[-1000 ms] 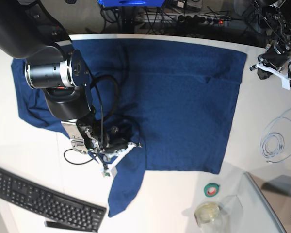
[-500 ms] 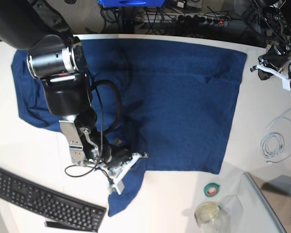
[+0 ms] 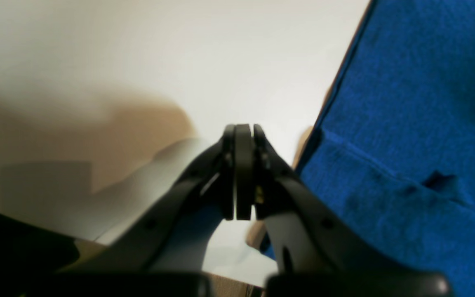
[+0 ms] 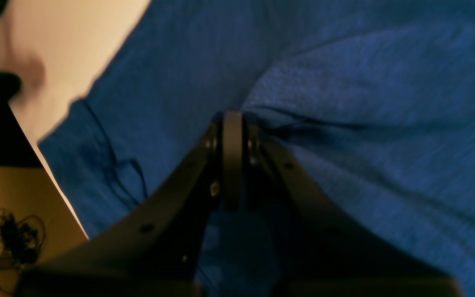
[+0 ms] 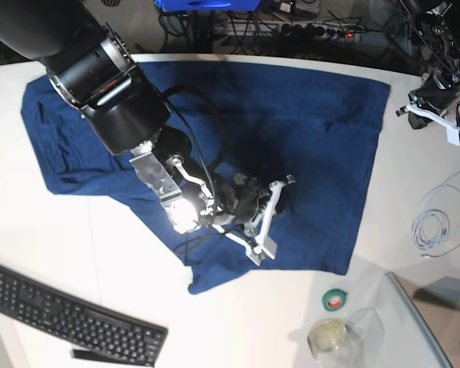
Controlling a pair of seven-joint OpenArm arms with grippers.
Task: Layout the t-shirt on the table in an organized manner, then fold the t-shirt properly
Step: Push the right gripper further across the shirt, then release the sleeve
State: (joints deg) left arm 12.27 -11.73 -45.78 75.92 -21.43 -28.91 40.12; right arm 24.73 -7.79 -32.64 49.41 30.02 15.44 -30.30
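- T-shirt (image 5: 291, 146): we log it spread over the far half of the tabletop (image 5: 77, 245), largely flat on its right part, bunched and creased on its left part, with a loose flap trailing toward the near edge.
- Right gripper (image 5: 270, 218): we find its fingers drawn nearly together over the middle of the cloth; the right wrist view shows a ridge of fabric running into the tips, so we judge they pinch the t-shirt.
- Left gripper (image 3: 237, 173): fingers pressed fully together on nothing, parked on bare tabletop just beside the t-shirt's edge.
- Risk, slip: the pinch looks thin; we judge the fabric could slide out mid-drag and leave the flap crooked.
- Risk, bunching: dragging from the middle could pile more creases on the flat part.
- Risk, double layer: the tips may catch both layers, so the whole shirt shifts instead of unfolding.
- Risk, clutter: keyboard (image 5: 69, 310), tape roll (image 5: 336, 299) and jar (image 5: 330, 337) sit near the trailing flap; a wide sweep could snag them.
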